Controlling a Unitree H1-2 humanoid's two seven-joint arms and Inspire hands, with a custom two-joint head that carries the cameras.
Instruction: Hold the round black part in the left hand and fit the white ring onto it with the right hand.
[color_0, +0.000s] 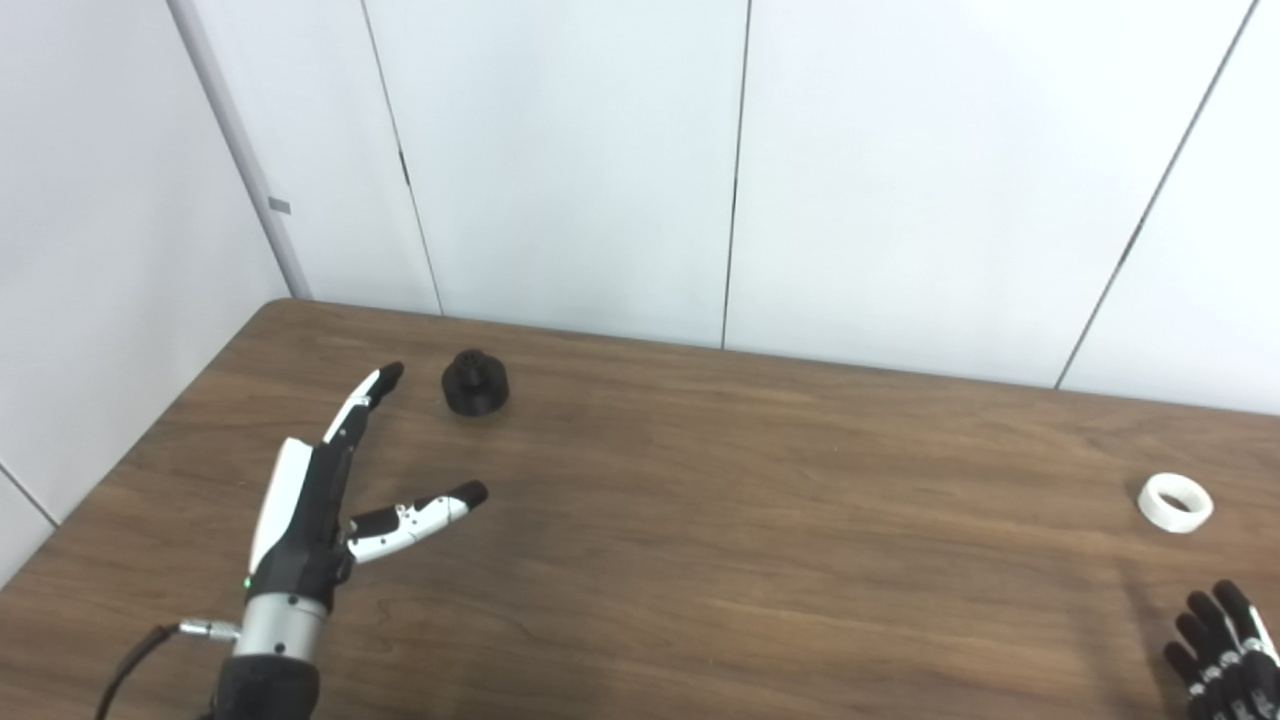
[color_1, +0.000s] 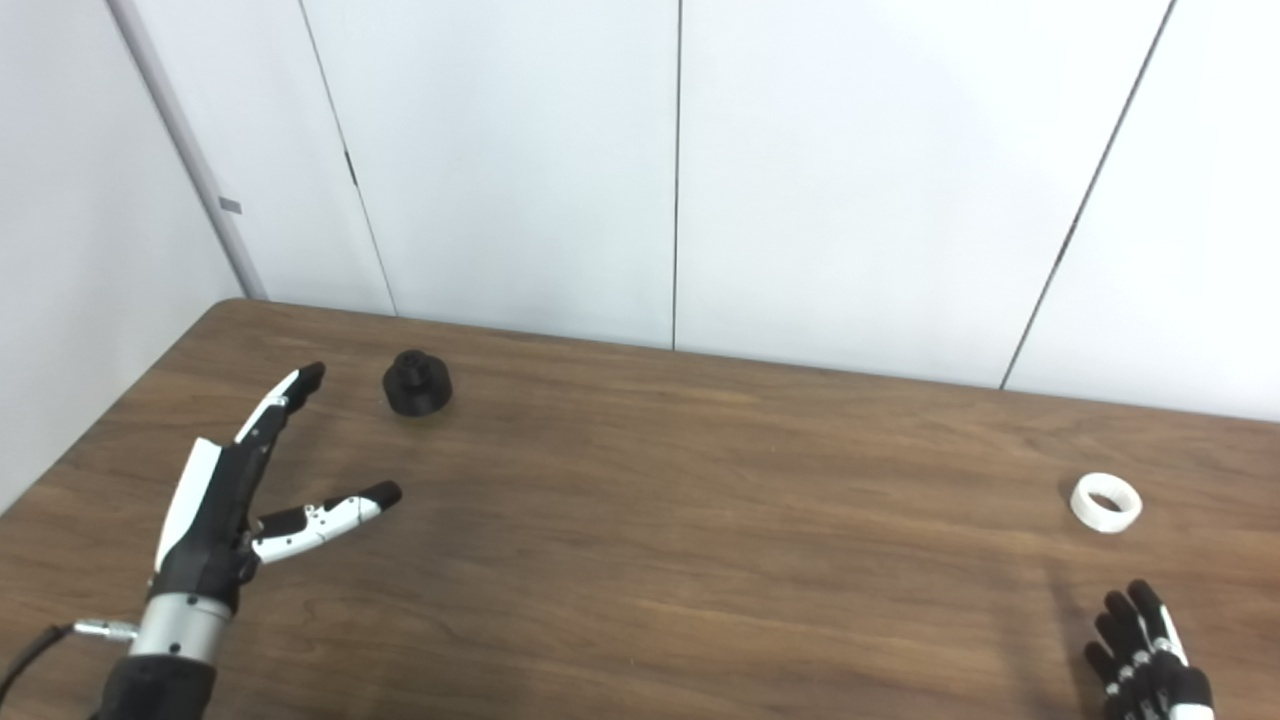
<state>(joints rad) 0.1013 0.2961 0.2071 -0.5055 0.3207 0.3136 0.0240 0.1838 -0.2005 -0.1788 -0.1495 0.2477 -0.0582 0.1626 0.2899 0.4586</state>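
Note:
The round black part (color_0: 475, 383) sits on the brown table (color_0: 700, 520) at the far left, with a small knob on top. My left hand (color_0: 320, 490) is open, its fingers stretched toward the part and its thumb spread to the right; the fingertips (color_0: 388, 374) stop a short way left of the part, not touching it. The white ring (color_0: 1175, 502) lies flat near the table's right side. My right hand (color_0: 1225, 650) shows only its fingers at the bottom right corner, below the ring and apart from it, spread and holding nothing.
White wall panels (color_0: 640, 170) stand right behind the table's back edge. The table's left edge (color_0: 130, 460) runs diagonally close to my left arm. A cable (color_0: 140, 655) hangs from the left wrist.

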